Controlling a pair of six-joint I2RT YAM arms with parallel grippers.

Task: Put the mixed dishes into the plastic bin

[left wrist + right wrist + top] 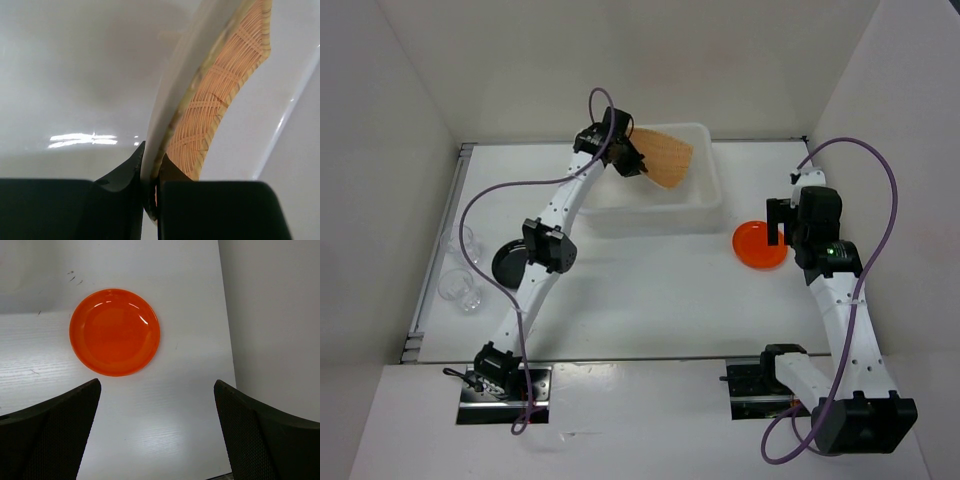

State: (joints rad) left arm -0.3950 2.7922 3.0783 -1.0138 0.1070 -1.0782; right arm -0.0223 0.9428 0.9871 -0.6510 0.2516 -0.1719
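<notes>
A: Look at the left fingers [626,158]. Shut tight on the edge of the tan woven fan-shaped plate [665,158], held tilted over the white see-through plastic bin [705,205].

B: Not down in there yet?

A: Hard to tell how high. Only pinched by a thin bit of edge, though. Could slip and flop out over the rim if let go too soon.

B: And over by the right fingers [780,228]?

A: Spread wide open, holding nothing. Hanging close to the small round orange plate [760,247] on the white tabletop [650,290], just beside the bin.

B: Tricky to pick up?

A: Maybe. Flat and thin. Could slide away if poked from one side only.

B: Anything else to put away?

A: Yes. Look left for the small round black plate [508,262], half hidden under the left arm [555,215], and the two small clear cups [460,290]. Easy to knock over with a swinging arm.
</notes>
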